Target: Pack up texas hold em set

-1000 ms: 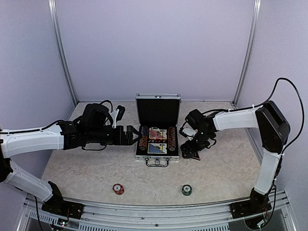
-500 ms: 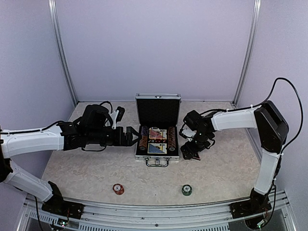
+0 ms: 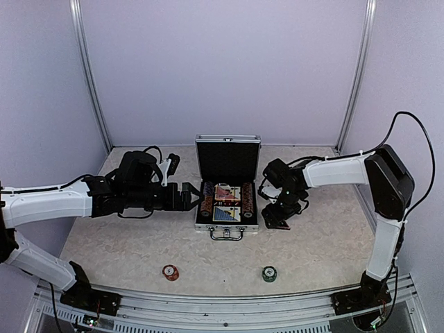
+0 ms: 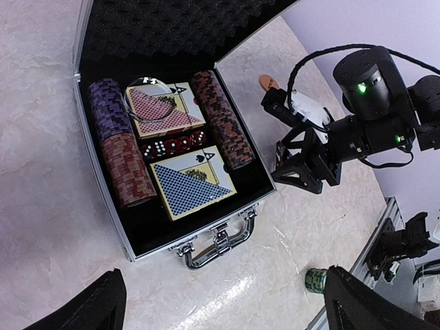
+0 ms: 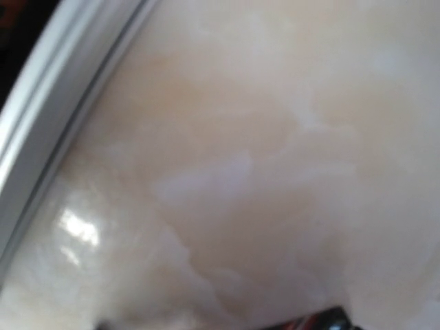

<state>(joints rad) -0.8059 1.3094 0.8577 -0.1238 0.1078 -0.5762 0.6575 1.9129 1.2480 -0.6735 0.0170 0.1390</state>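
The silver case [image 3: 227,226] lies open at the table's middle, lid upright. Its black lining [image 4: 244,180] holds a red deck [image 4: 158,110], a blue deck [image 4: 189,180], purple chips [image 4: 106,104], red chips [image 4: 127,168] and a dark chip row [image 4: 221,117]. My left gripper [image 3: 189,196] hovers at the case's left side, open and holding nothing. My right gripper [image 3: 276,216] is down at the table right of the case, jaws apart. A red-black sliver [image 5: 323,320], seemingly the marker, shows blurred at that wrist view's bottom edge.
A red chip stack [image 3: 170,272] and a green chip stack [image 3: 269,274] stand near the front edge. An orange disc [image 4: 268,82] lies behind the right arm. The case's metal rim [image 5: 62,89] runs close along the right wrist view's left.
The right gripper has hardly moved, its jaws narrowing. The left arm and the case have not moved.
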